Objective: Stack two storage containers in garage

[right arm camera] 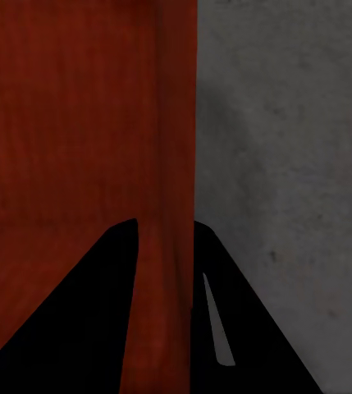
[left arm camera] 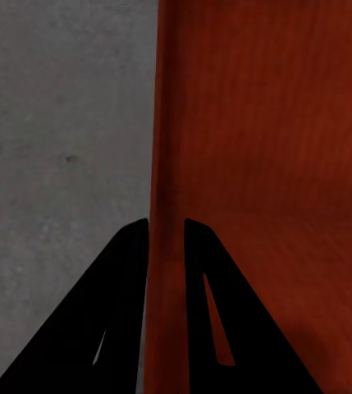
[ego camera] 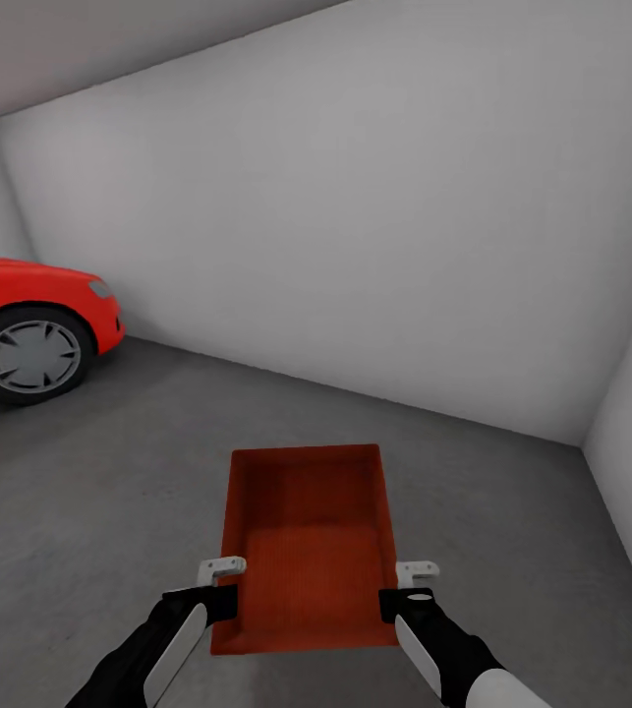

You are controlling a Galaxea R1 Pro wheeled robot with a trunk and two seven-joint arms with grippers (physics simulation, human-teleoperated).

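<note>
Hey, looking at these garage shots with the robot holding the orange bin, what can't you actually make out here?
- Red car: head view, cut off by the picture's left edge; one wheel and the nose show.
- Storage container: head view, its underside is hidden by its own body, so whether it rests on the floor is unclear.
- Left gripper and right gripper: wrist views, each straddles a container wall, which hides the pad contact.

No readable text, labels, brands, numbers or signs on any surface.
</note>
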